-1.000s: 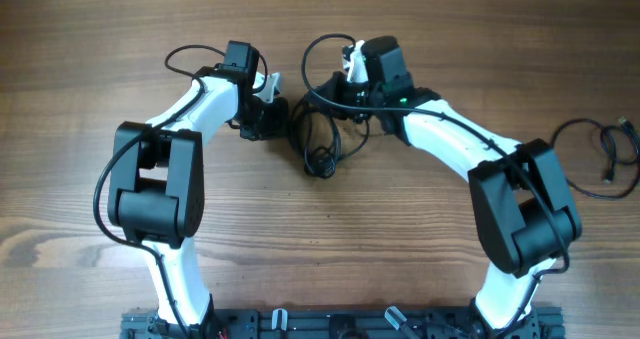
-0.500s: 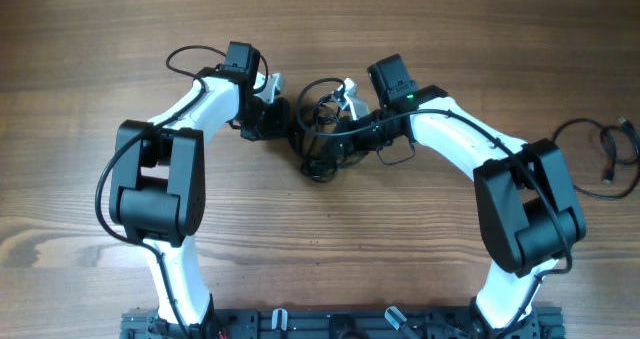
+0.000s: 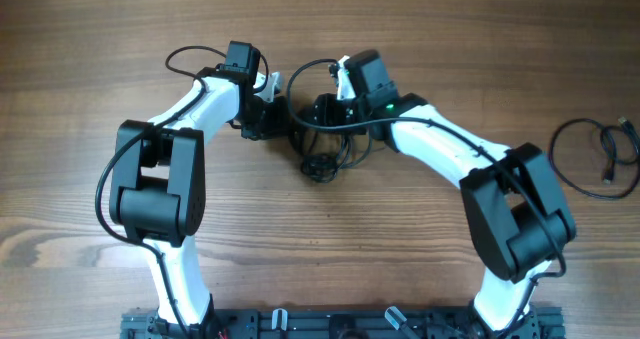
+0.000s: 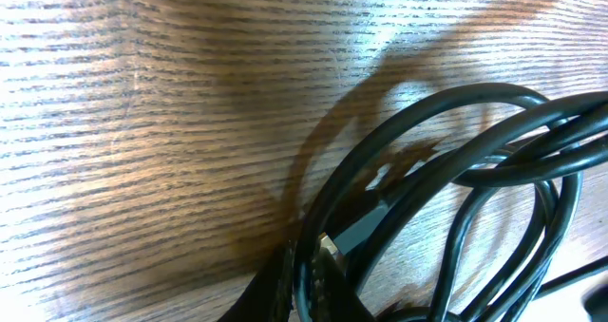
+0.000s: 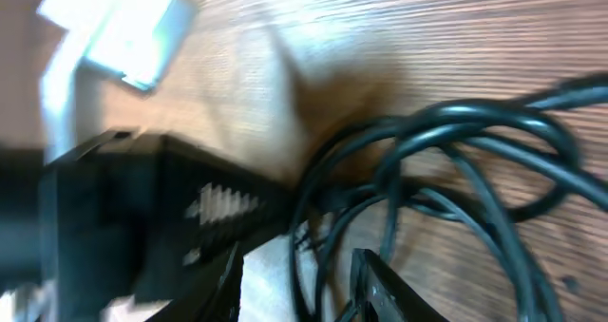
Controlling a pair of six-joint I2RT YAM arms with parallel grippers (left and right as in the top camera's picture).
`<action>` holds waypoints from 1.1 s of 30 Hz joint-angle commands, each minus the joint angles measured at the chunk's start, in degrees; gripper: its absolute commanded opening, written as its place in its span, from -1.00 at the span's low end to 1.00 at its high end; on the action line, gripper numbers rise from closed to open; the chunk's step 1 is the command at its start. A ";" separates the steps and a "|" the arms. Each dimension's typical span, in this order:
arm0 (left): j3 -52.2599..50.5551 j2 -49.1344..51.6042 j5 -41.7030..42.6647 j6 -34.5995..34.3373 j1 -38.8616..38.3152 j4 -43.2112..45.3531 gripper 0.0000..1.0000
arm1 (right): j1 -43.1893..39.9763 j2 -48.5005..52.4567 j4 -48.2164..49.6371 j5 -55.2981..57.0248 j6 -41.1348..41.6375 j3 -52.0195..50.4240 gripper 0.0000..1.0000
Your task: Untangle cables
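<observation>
Where smooth, glossy black cables (image 4: 456,142) loop in rounded coils over the grained wooden worktop (image 4: 142,94), the left end effector (image 4: 309,276) pinches a strand, while the right end effector (image 5: 299,274) stands spread around another. Farther off, a thin cord (image 3: 598,161) curls alone near the worktop's right edge.

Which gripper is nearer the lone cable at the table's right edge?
Right. The right gripper is at the central tangle, far left of that cable; the left gripper is even farther left.
</observation>
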 commanded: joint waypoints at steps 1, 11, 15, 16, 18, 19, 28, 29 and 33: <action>-0.42 0.74 -0.72 -0.57 0.07 0.17 -0.77 | 1.51 -0.92 0.59 13.49 9.25 0.11 -0.22; -0.42 0.74 -0.74 -0.57 0.07 0.20 -0.76 | 1.81 4.22 6.19 11.85 13.62 0.11 -0.33; -0.42 0.74 -0.72 -0.57 0.07 0.20 -0.76 | 1.81 5.55 8.15 11.61 14.91 0.11 -0.37; -0.42 0.74 -0.72 -0.57 0.07 0.20 -0.76 | 1.81 5.92 8.83 11.74 14.99 0.11 -0.38; -0.42 0.74 -0.72 -0.57 0.07 0.20 -0.75 | 1.81 6.88 10.23 11.76 15.74 0.11 -0.44; -0.42 0.74 -0.74 -0.57 0.07 0.20 -0.76 | 1.81 7.21 10.86 11.78 15.76 0.11 -0.47; -0.42 0.74 -0.74 -0.57 0.07 0.17 -0.77 | 0.00 7.17 11.87 6.27 15.52 0.13 -0.91; -0.42 0.74 -0.72 -0.57 0.07 0.17 -0.77 | -0.92 6.95 11.87 4.09 15.47 0.13 -0.91; -0.42 0.74 -0.72 -0.57 0.07 0.17 -0.78 | -4.33 6.88 11.54 -7.02 10.16 0.13 -0.91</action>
